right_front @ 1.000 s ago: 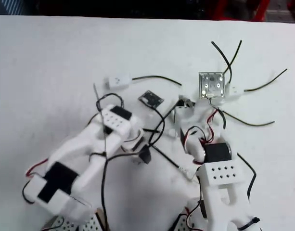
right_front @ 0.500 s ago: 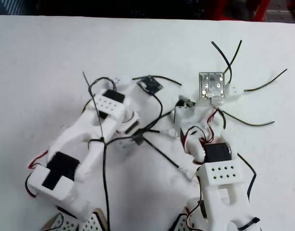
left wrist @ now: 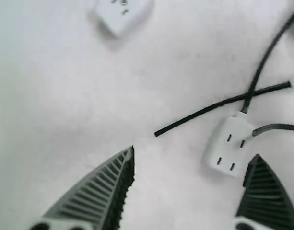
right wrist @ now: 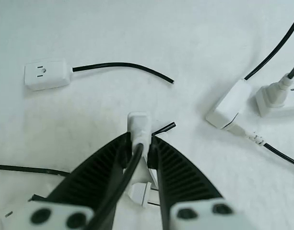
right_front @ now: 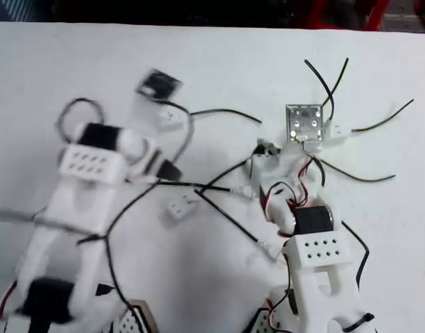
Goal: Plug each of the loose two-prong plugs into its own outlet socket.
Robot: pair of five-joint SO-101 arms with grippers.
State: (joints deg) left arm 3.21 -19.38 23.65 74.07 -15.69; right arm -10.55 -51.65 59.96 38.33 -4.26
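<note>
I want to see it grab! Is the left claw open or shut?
Open: the left gripper has its fingers spread wide apart, gripping nothing.

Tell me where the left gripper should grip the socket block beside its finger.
Grip the socket block across its long side walls, mid-length, from straight above: it lies flat, slots up, cord leaving one end. The left gripper is open.

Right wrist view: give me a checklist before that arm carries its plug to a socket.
1. Plug clamped in right gripper: ok.
2. Which way the plug faces: cannot tell.
3. Empty socket in sight: ok.
4. Loose cord end clear of the right gripper: not ok, it lies close beside it.
5. Left gripper open and holding nothing: ok.
</note>
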